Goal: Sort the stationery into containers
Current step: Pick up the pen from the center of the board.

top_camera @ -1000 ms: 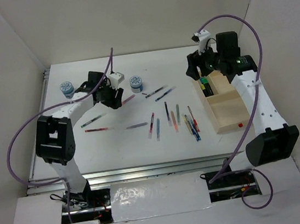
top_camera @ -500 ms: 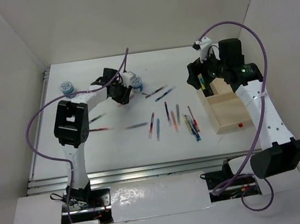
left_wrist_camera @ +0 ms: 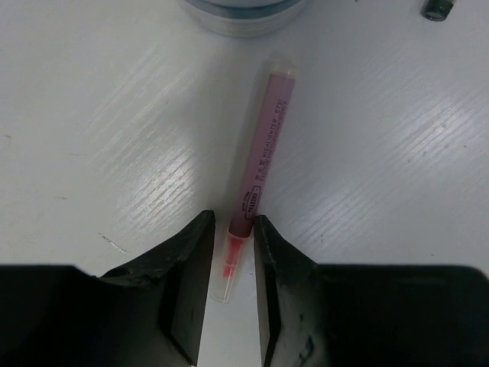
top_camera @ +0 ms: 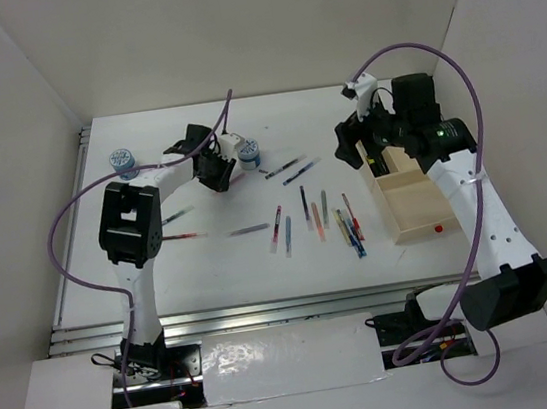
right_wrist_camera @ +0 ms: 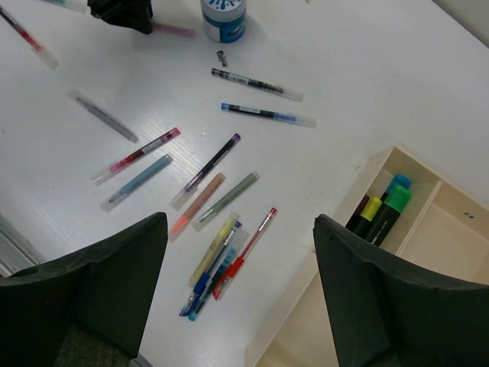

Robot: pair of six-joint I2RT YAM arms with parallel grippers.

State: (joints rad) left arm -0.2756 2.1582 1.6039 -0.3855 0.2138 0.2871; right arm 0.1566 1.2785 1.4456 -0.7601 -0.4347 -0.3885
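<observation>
My left gripper [top_camera: 217, 175] is low on the table beside a blue-white pot [top_camera: 247, 151]. Its fingers [left_wrist_camera: 191, 267] stand narrowly apart either side of the tip end of a pink pen [left_wrist_camera: 263, 145] that lies flat; the right finger touches it and the left has a small gap. My right gripper [top_camera: 351, 142] is wide open and empty, held above the table just left of the wooden tray [top_camera: 433, 206]. Highlighters [right_wrist_camera: 382, 208] lie in the tray's far compartment. Several pens [top_camera: 315, 214] lie scattered mid-table. A second pot [top_camera: 123, 161] stands far left.
The tray [right_wrist_camera: 451, 229] has bare compartments next to the highlighters. A tight bunch of red, blue and yellow pens [right_wrist_camera: 221, 260] lies just left of it. Two dark pens [right_wrist_camera: 260, 98] lie near the pot [right_wrist_camera: 224, 17]. White walls close in the table.
My left gripper came down to the pink pen beside the middle pot. My right gripper moved only a little.
</observation>
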